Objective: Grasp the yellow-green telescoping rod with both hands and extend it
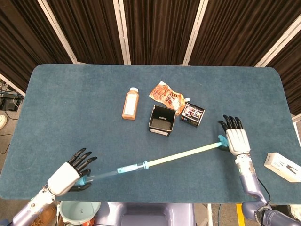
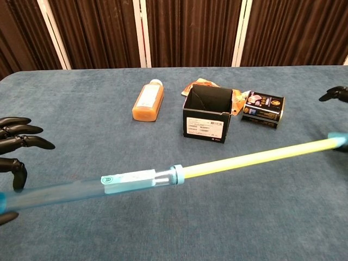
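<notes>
Head view: both hands (fingers splayed) hold extended rod (image 1: pixel 176 156) ends.

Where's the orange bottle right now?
In the head view, the orange bottle lies mid-table, left of the black box, beyond the rod.

Bright even overhead light, soft faint shadows (no glare); sharp focus

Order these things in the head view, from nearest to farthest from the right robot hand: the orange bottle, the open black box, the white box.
Measured from the right robot hand:
1. White box, at the table's right edge.
2. Open black box, mid-table.
3. Orange bottle, left of that box.
</notes>
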